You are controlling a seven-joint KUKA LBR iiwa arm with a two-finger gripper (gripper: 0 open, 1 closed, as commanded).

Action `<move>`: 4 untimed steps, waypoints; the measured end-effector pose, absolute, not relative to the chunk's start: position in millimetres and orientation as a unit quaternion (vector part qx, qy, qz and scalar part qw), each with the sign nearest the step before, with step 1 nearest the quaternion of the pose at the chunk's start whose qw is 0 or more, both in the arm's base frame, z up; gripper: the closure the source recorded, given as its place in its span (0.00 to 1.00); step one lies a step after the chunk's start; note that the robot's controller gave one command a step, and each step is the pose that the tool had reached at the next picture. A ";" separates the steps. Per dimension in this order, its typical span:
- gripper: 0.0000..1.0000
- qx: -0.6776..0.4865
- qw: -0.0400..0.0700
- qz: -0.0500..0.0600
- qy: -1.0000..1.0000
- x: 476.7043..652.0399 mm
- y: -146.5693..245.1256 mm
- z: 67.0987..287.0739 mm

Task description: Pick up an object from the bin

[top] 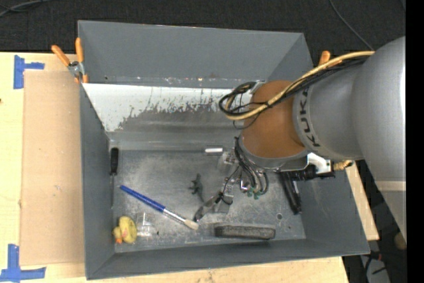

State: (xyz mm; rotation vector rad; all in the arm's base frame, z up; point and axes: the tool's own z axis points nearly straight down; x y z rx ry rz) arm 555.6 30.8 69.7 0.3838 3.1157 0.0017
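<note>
My gripper (233, 183) hangs low over the middle of the bin floor, under the arm's orange cover. A small black spiky piece (195, 185) lies just to its left. A thin dark piece (207, 207) slants down-left from below the gripper toward the head of a blue-handled brush (154, 205). A dark grey bar (244, 232) lies flat by the front wall, below the gripper. To the gripper's right a black stick-shaped thing (291, 194) rests on the floor. Whether anything is held cannot be seen.
A yellow rubber duck (124, 230) and a clear plastic piece (144, 227) sit in the front left corner. A black-handled screwdriver (113, 161) lies along the left wall. A small white cylinder (213, 151) rests near the back wall. The arm covers the bin's right side.
</note>
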 end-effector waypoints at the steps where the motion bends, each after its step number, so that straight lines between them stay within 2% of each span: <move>1: 1.00 0.075 0.001 0.001 0.997 562.1 22.1 70.7; 2: 1.00 0.075 0.001 0.001 0.997 562.1 22.1 70.6; 4: 1.00 0.075 0.000 0.001 0.997 561.5 22.0 96.8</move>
